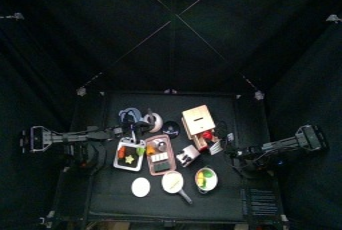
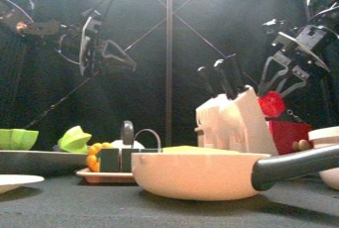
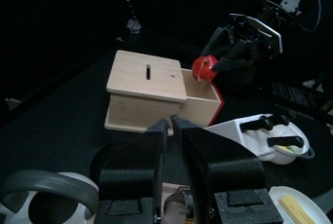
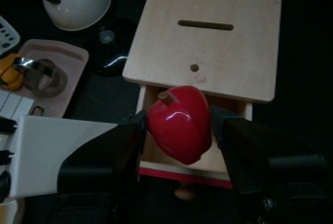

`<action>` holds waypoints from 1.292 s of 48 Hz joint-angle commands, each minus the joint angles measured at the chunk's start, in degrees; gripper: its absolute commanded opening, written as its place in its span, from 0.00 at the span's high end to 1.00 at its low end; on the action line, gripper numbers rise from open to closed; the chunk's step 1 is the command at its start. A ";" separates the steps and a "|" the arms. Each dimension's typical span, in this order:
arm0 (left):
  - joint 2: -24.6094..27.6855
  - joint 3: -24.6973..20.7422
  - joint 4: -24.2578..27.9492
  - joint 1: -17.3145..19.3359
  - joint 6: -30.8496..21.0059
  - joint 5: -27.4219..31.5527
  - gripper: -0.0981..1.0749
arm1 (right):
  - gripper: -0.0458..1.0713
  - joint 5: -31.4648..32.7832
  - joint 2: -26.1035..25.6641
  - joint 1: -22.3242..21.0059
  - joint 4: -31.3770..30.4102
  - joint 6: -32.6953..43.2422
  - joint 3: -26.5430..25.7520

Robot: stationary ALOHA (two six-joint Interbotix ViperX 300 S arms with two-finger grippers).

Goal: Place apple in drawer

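the right gripper (image 4: 182, 150) is clamped on the apple (image 4: 180, 121), a red one, one jaw on each flank, and holds it in the air directly over the pulled-out tray of the drawer (image 4: 208, 43), so that letting go would drop the fruit inside rather than on the table. the drawer's light wooden box sits with its slotted top facing up, and the red-fronted tray sticks out toward the right arm, which explains the approach from that side. in the left wrist view the apple (image 3: 205, 67) hangs just above the open tray of the drawer (image 3: 150, 92), apparently not yet touching it. the left gripper (image 3: 176, 160) rests well back from the box with its jaws nearly together and nothing between them. judging by this, the release comes next, after a slight lowering.
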 commanded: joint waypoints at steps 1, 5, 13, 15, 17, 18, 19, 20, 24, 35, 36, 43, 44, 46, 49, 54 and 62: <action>-0.18 -0.62 -0.09 -0.09 0.09 -0.53 0.42 | 0.16 -0.53 0.00 -0.53 -0.26 0.09 -0.70; -0.18 -0.62 -0.09 -0.09 0.18 -0.53 0.42 | 0.13 -1.05 0.00 -0.70 -0.09 0.00 -0.70; -0.18 -0.62 -0.09 -0.09 0.18 -0.53 0.42 | 0.13 -2.29 0.00 -0.70 -0.09 -0.18 -0.70; -0.18 -0.62 -0.09 -0.09 0.18 -0.53 0.42 | 0.13 -2.29 0.00 -0.70 -0.09 -0.18 -0.70; -0.18 -0.62 -0.09 0.00 0.18 -0.53 0.42 | 0.13 -2.29 0.00 -0.70 -0.09 -0.18 -0.79; -0.18 -0.62 0.00 -0.09 0.18 -0.62 0.42 | 0.13 -2.37 0.00 -0.70 -0.09 -0.18 -0.79; -0.18 -0.62 -0.09 0.00 0.18 -0.53 0.42 | 0.13 -2.29 0.00 -0.79 0.00 -0.18 -0.79; -0.09 -0.62 0.00 0.00 0.18 -0.53 0.42 | 0.13 -2.37 0.00 -0.70 0.00 -0.18 -0.79; -0.18 -0.62 0.00 0.00 0.18 -0.53 0.42 | 0.13 -2.37 0.00 -0.70 0.00 -0.18 -0.79; -0.18 -0.62 0.00 0.00 0.18 -0.62 0.42 | 0.13 -2.37 0.00 -0.88 0.26 -0.18 -0.70; -0.09 -0.62 0.00 0.09 0.18 -0.53 0.42 | 0.13 -2.37 0.00 -0.88 0.44 -0.18 -0.70; -0.09 -0.62 0.00 0.00 0.18 -0.53 0.42 | 0.13 -2.29 0.00 -1.05 0.88 -0.18 -0.53; -0.09 -0.62 0.00 0.00 0.18 -0.62 0.42 | 0.13 -2.37 0.00 -1.14 1.05 -0.18 -0.44; -0.09 -0.62 -0.09 0.09 0.18 -0.53 0.42 | 0.13 -2.37 0.00 -1.32 1.49 -0.18 -0.35; 0.00 -0.62 0.00 0.18 0.09 -0.62 0.42 | 0.14 -2.37 0.09 -1.49 2.02 -0.26 -0.26; 0.97 -0.88 -0.26 0.26 0.09 -0.62 0.42 | 0.15 -2.37 0.00 -1.14 2.20 -0.35 -0.26; 5.10 -2.90 -0.97 0.09 0.18 -0.53 0.42 | 0.21 -2.37 -0.88 -0.09 3.08 -0.44 0.26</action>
